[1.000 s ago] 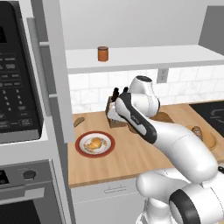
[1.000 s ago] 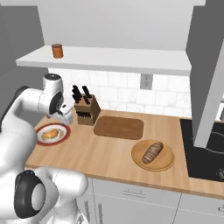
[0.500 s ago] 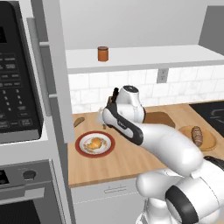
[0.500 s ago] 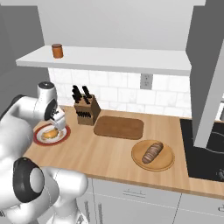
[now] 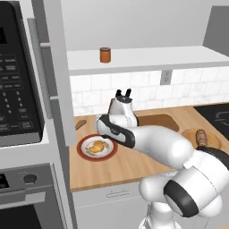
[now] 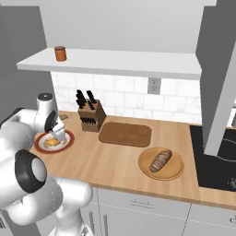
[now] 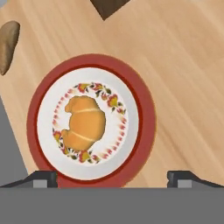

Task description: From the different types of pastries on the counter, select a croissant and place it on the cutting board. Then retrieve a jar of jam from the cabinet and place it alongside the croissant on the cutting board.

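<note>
A golden croissant (image 7: 83, 122) lies on a white plate with a red rim (image 7: 146, 118), at the counter's left end (image 5: 96, 147) (image 6: 53, 143). My gripper (image 7: 111, 179) hangs open just above the plate (image 6: 57, 136), its fingertips (image 7: 41, 178) spread wider than the croissant and touching nothing. The brown cutting board (image 6: 125, 134) (image 5: 154, 121) lies bare to the right of the plate, past the knife block. A small orange-brown jar (image 5: 105, 54) (image 6: 60, 53) stands on the open white shelf above the counter.
A knife block (image 6: 91, 117) stands between plate and cutting board. A dark bread loaf on a wooden plate (image 6: 160, 161) (image 5: 201, 137) sits further right, near the black cooktop (image 6: 216, 156). A small brown pastry (image 7: 8, 46) (image 5: 80, 124) lies behind the plate. A microwave (image 5: 18, 76) is at left.
The arm has swung left from beside the knife block to over the red-rimmed plate, with the hand now pointing down at the croissant. The jaws stayed wide apart.
</note>
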Tool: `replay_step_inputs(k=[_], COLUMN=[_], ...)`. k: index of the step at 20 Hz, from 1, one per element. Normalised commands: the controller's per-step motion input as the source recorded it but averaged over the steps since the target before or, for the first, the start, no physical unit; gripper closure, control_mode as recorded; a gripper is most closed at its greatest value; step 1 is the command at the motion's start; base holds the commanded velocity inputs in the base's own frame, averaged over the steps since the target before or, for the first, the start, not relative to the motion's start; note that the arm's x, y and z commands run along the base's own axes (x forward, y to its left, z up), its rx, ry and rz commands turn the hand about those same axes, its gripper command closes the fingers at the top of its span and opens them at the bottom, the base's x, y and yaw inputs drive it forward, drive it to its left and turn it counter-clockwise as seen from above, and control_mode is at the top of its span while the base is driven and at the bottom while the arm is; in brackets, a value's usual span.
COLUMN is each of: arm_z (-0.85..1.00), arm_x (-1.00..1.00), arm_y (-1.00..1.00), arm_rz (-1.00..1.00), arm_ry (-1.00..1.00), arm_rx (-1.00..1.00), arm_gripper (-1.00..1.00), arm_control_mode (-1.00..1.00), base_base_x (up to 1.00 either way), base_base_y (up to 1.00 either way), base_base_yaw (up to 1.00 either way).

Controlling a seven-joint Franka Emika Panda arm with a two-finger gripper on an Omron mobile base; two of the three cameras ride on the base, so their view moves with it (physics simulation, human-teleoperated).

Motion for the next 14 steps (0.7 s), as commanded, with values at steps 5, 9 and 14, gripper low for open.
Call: replay_step_inputs(k=[5, 9, 14], arm_z=[-0.26, -0.22, -0.23], arm_x=[0.31, 0.27, 0.30], arm_y=[0.18, 0.09, 0.06], arm_rz=[-0.09, -0.08, -0.06], arm_ry=[0.04, 0.07, 0.08], arm_rx=[0.00, 0.00, 0.00], arm_gripper=[-1.00, -1.00, -1.00], arm_control_mode=[-1.00, -1.00, -1.00], base_base_x=[0.00, 0.00, 0.00], base_base_y=[0.00, 0.00, 0.00], base_base_yaw=[0.00, 0.00, 0.00])
